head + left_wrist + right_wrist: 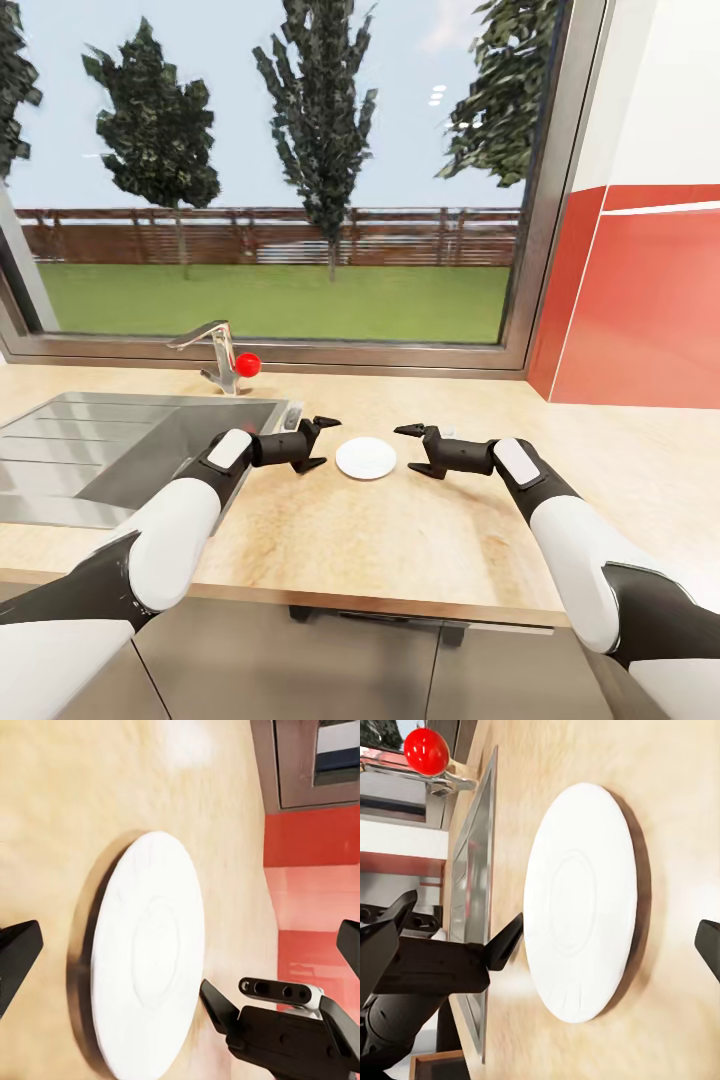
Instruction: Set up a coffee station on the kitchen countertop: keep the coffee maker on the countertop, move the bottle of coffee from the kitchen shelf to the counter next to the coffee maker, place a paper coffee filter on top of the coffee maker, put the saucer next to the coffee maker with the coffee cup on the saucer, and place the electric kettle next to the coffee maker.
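Saucer (365,459) lying flat and bare on the kitchen countertop (420,540), just right of the sink (110,450), in front of the window (270,170). Faucet (213,352) with its red knob (248,364) farther back and left. No coffee maker, cup, kettle or jar in sight here.

Left gripper (316,443) just left of the plate, right gripper (415,450) just right of it, both pointing inward, both spread wide, both empty. Neither touching the rim yet.

Likely trouble from here:
- Thin, flat plate against a hard top: little for a finger to get under. Closing from above the rim probably slides off or skates the plate sideways.
- Pushing from the right alone could drive it toward the sink edge, close by on the left; a drop into the basin possible.
- Two arms converging on one small target: risk of finger tips meeting each other across the plate.
- Pinching only one edge likely tilts the plate; a slip during the carry plausible.
- Destination beside the coffee maker unseen, so a long carry probable.
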Controlling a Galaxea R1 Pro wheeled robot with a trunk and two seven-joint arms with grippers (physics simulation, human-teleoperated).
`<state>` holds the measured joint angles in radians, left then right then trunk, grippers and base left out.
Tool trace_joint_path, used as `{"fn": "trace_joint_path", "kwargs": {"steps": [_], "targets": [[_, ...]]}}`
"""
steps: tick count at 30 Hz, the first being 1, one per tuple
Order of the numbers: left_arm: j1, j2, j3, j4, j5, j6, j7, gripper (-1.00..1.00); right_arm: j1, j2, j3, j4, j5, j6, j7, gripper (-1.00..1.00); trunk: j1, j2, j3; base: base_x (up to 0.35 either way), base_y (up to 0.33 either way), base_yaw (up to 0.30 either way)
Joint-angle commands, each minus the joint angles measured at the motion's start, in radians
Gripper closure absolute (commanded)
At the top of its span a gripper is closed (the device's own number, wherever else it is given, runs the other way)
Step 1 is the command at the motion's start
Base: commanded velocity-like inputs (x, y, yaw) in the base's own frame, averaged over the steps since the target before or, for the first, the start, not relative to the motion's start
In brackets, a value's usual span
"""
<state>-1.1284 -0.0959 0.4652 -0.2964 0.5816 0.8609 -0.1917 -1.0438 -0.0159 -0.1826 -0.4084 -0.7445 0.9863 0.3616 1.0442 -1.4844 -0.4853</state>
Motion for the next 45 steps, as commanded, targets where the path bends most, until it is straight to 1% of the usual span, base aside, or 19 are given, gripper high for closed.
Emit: {"fn": "trace_joint_path", "kwargs": {"steps": [1,25,27,31,34,37,41,45], "targets": [[-0.001,-0.001,0.006,-0.001,-0.017,0.003,-0.003,-1.00,-0.001,0.001,-0.006,0.000,0.014,0.005,0.007,-1.00,0.000,-0.001,-0.001,0.000,0.000,0.000],[-0.001,-0.001,0.006,0.000,-0.017,0.001,-0.003,-1.00,-0.001,0.003,-0.007,0.000,0.013,0.002,0.007,-1.00,0.000,-0.001,-0.001,0.039,0.000,0.000],[-0.001,-0.001,0.006,0.000,-0.017,0.001,-0.003,-1.00,-0.001,0.013,-0.007,0.000,0.014,0.003,0.007,-1.00,0.000,-0.001,-0.001,0.007,0.000,0.000],[-0.001,-0.001,0.006,0.000,-0.017,0.001,-0.003,-1.00,-0.001,0.019,-0.006,0.000,0.014,0.002,0.007,-1.00,0.000,-0.001,-0.001,0.002,0.000,0.000],[-0.001,-0.001,0.006,0.000,-0.017,0.001,-0.003,-1.00,-0.001,0.031,-0.006,0.000,0.015,0.002,0.006,-1.00,0.000,-0.001,-0.001,0.000,0.000,0.000],[-0.001,-0.001,0.006,0.000,-0.017,0.001,-0.002,-1.00,-0.001,0.035,-0.006,0.000,0.016,0.002,0.004,-1.00,0.000,-0.001,-0.001,0.000,0.000,0.000],[-0.001,-0.001,0.006,0.000,-0.017,0.001,-0.002,-1.00,-0.001,0.039,-0.006,0.001,0.016,0.002,-0.017,-1.00,0.000,-0.001,-0.001,0.000,0.000,0.000],[-0.001,-0.008,0.006,0.000,-0.017,0.001,-0.002,-1.00,-0.001,0.054,-0.006,0.001,0.016,0.002,-0.035,-1.00,0.000,-0.001,-0.001,0.000,0.000,0.000]]}}
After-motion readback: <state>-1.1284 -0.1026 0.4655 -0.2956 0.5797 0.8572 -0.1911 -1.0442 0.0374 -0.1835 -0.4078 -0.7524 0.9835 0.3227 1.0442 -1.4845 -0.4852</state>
